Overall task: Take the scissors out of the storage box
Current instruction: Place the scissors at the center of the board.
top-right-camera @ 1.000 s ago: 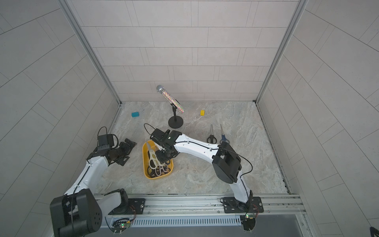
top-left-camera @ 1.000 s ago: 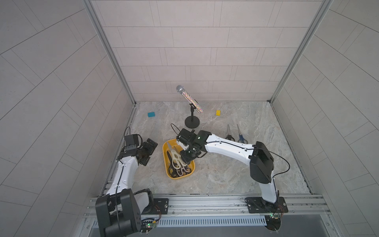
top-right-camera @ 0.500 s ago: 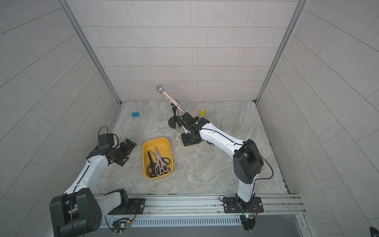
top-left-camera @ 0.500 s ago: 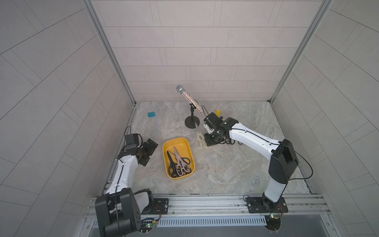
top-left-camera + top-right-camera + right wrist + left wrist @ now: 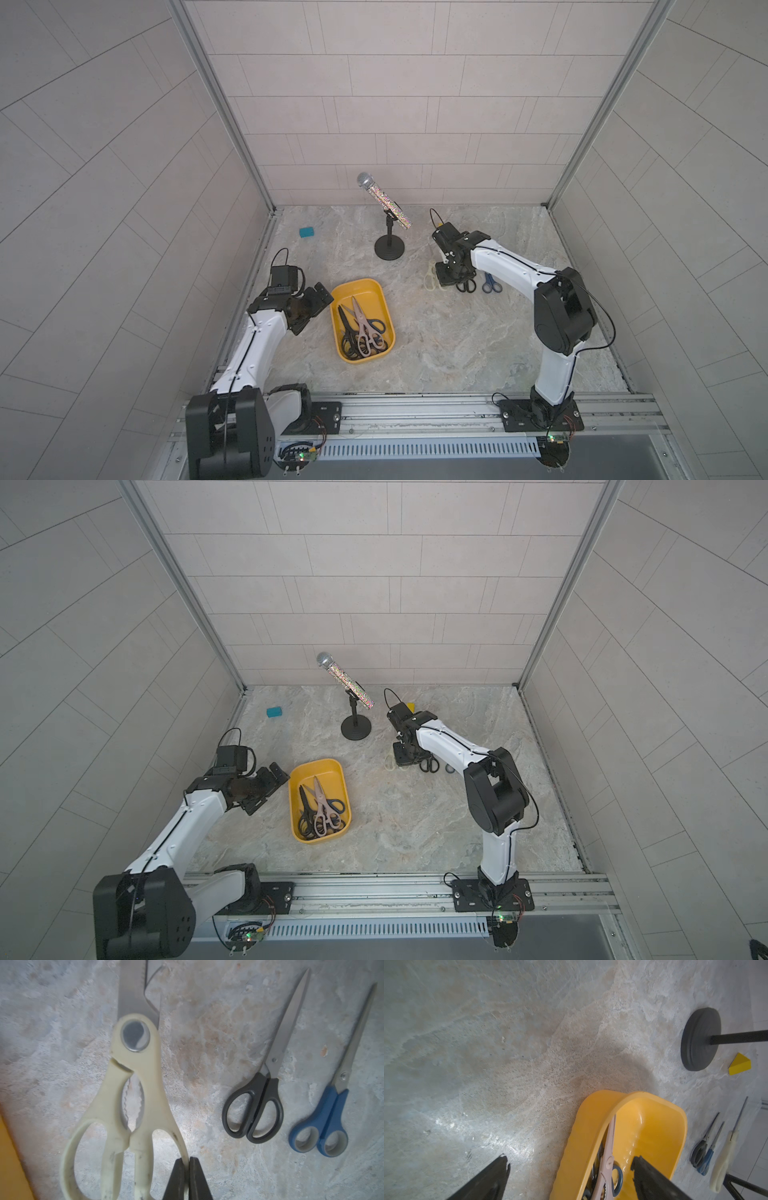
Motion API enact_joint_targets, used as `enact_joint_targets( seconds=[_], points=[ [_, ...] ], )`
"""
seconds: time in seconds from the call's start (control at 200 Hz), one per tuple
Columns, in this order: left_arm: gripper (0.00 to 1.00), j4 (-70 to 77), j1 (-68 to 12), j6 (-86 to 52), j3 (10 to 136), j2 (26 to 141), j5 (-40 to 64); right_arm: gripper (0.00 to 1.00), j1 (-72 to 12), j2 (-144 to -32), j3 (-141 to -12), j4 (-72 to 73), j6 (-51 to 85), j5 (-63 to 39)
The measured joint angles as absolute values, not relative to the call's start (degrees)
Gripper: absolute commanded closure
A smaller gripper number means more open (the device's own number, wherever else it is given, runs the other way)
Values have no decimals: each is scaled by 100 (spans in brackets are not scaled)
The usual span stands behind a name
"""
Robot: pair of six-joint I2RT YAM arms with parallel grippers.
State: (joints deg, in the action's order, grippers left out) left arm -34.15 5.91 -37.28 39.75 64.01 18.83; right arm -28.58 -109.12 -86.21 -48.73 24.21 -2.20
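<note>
right wrist view is showing the right gripper clamping tight on one handle loop of the cream-handled kitchen scissors, which are sitting low over the marble tabletop; whether they are touching it i cannot tell. the black-handled scissors and the blue-handled scissors are lying side by side just beside them, blades pointing the same way. in both top views all three are sitting well apart from the yellow storage box, which is holding several pairs, a pink-handled pair lying over the black pairs. the left gripper is hovering at the box's edge, fingers spread wide and grasping nothing; in the left wrist view one finger is hanging over the box's inside.
</note>
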Motion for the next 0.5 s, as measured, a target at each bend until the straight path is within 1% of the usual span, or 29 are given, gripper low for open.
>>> enact_joint_targets(
  seconds=[0.135,0.5],
  points=[
    [0,-3498,506,-3699,3975,6351,1778,100,-2853,-11185,-8624,-4792,2394,-204],
    [0,-3548,478,-3697,3975,6326,1678,100,-2792,-11443,-8414,-4471,2399,-189]
  ],
)
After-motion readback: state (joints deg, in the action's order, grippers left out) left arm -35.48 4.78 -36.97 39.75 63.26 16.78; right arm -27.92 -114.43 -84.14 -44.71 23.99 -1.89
